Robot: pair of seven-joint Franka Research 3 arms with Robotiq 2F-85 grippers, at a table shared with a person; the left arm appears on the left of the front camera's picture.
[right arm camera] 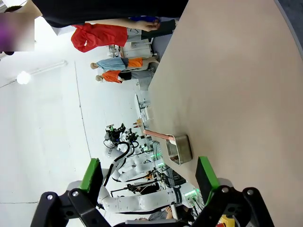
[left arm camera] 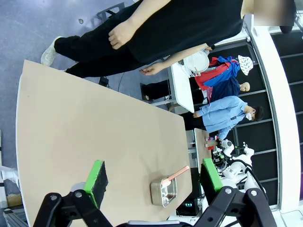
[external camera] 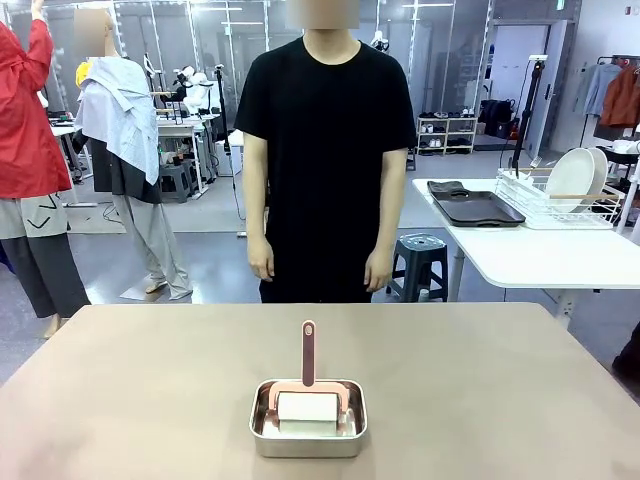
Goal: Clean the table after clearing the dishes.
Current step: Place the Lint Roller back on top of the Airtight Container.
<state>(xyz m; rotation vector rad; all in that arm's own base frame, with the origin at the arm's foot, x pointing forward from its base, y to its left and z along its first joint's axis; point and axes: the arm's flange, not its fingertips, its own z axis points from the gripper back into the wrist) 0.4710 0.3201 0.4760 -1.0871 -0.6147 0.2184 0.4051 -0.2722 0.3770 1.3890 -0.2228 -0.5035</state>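
Beige table [external camera: 150, 380] runs wide from left to right, with a steel pan [external camera: 308, 430] near the robot's edge. A pink-handled roller [external camera: 308, 385] in it points at the person [external camera: 328, 150]. The left gripper [left arm camera: 154, 177] and right gripper [right arm camera: 149, 175] both hang over the table with fingers spread apart, holding nothing.

A bright workshop room with a grey floor, seen beyond the beige counter.

A smaller white table [external camera: 540, 255] stands at the right, carrying a white wire rack [external camera: 545, 200] with white plates [external camera: 572, 178] upright in it and dark trays [external camera: 472, 203] lying beside it. A grey-blue stool [external camera: 420, 262] sits on the floor [external camera: 200, 262] near that table's leg. A low shoe shelf [external camera: 447, 133] lines the far wall, and clothes hang on a rail [external camera: 618, 92] at the far right. Cluttered desks [external camera: 185, 135] fill the back left.
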